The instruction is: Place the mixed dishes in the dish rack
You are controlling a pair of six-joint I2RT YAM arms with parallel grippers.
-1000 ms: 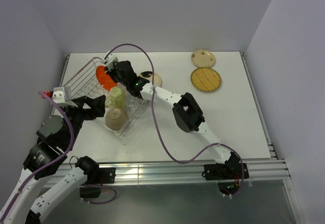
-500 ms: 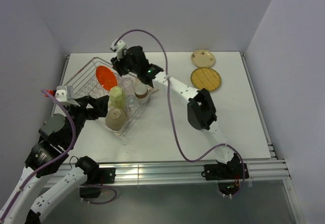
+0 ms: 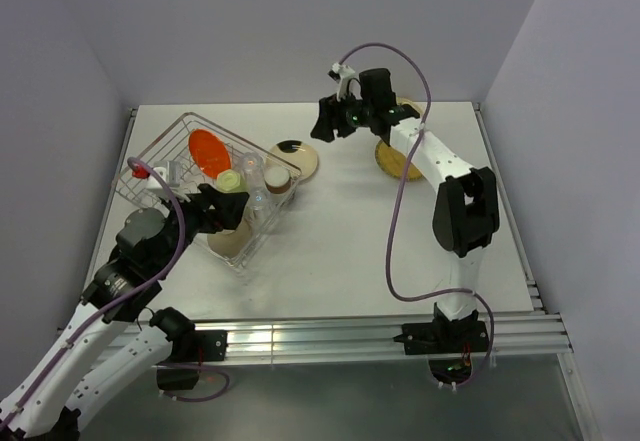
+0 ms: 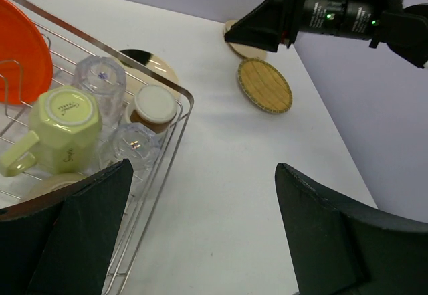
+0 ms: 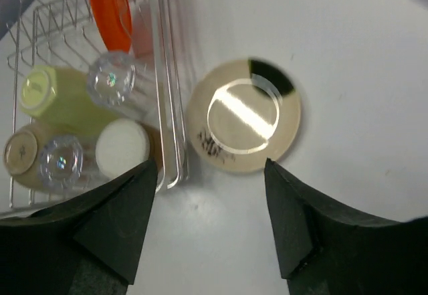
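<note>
From the top camera you see the dish rack (image 3: 160,151) on the left with the orange plate (image 3: 208,151) standing in it, a cream plate (image 3: 298,157) flat on the table just beside it, and your right claw (image 3: 322,126) near the far edge. Your left wrist camera shows the left claw (image 4: 200,221) wide apart and empty by the rack's corner, where the yellow mug (image 4: 60,118) sits bottom up. Your right wrist camera shows the right claw apart and empty over that cream plate.

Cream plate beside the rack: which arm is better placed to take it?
Probably right: the right end effector is open with the cream plate framed between its fingers; the left end effector is across the dish rack.
</note>
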